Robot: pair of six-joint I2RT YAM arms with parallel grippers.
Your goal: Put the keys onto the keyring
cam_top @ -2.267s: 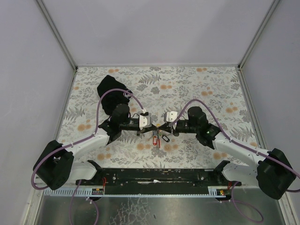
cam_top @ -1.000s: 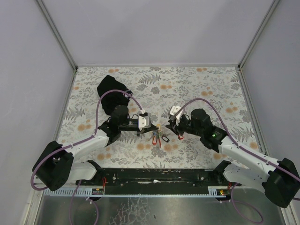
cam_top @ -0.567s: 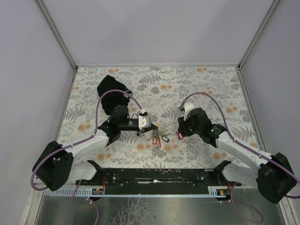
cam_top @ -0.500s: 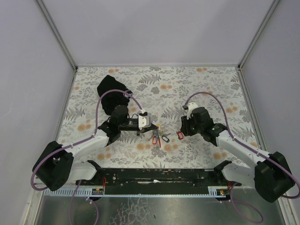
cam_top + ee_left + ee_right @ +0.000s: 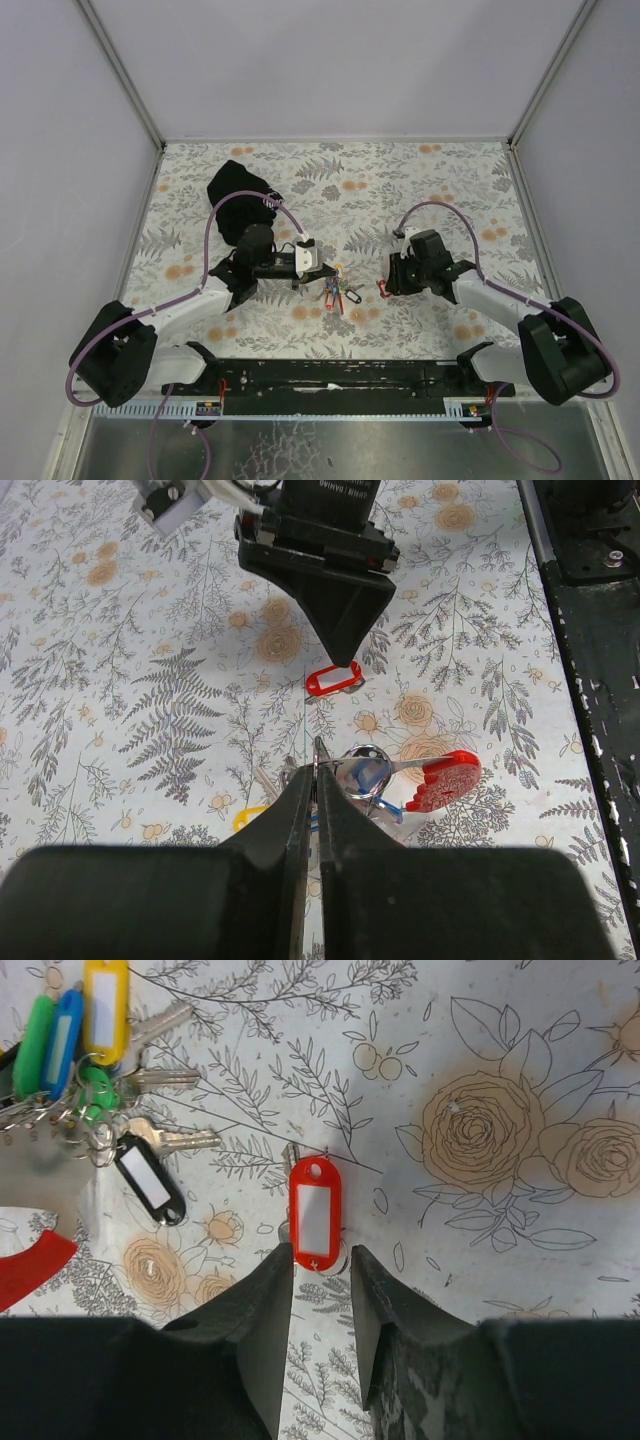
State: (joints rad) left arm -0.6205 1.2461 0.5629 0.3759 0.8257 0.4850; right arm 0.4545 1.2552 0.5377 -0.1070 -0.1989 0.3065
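Left gripper (image 5: 312,755) is shut tight. Its two fingers pinch the keyring (image 5: 358,763) at their tips. The keyring is a shiny little loop, and most of the keys (image 5: 185,1140) are bunched around it.

Four tags show in the bunch. The yellow tag (image 5: 105,995), the blue tag (image 5: 64,1025) and the green tag (image 5: 35,1032) lie side by side. The black tag (image 5: 148,1178) lies a bit apart from those three, next to a bare silver key. A big flat red piece (image 5: 445,780) with a bumpy edge lies just beside the keyring and touches the bunch.

One key lies away from the bunch. It has a red tag (image 5: 314,1212) and lies flat on the table (image 5: 450,190), near the keyring, on the right arm's side of it. Its silver tip peeks out from under the end of the tag that points away from the arm.

Over the other end of this tag stands the right gripper (image 5: 321,1251). Its fingers are apart, one on each side of the tag, with their tips down by the table. One finger is right at the tag's edge, and a thin bit of table shows next to the other finger, so they are not squeezing it.

A black pouch (image 5: 238,190) lies well apart from the keyring, toward the far left corner. The table cloth has grey ferns and orange flowers. A purple cable (image 5: 215,225) loops up from the left arm on that side of the keyring.
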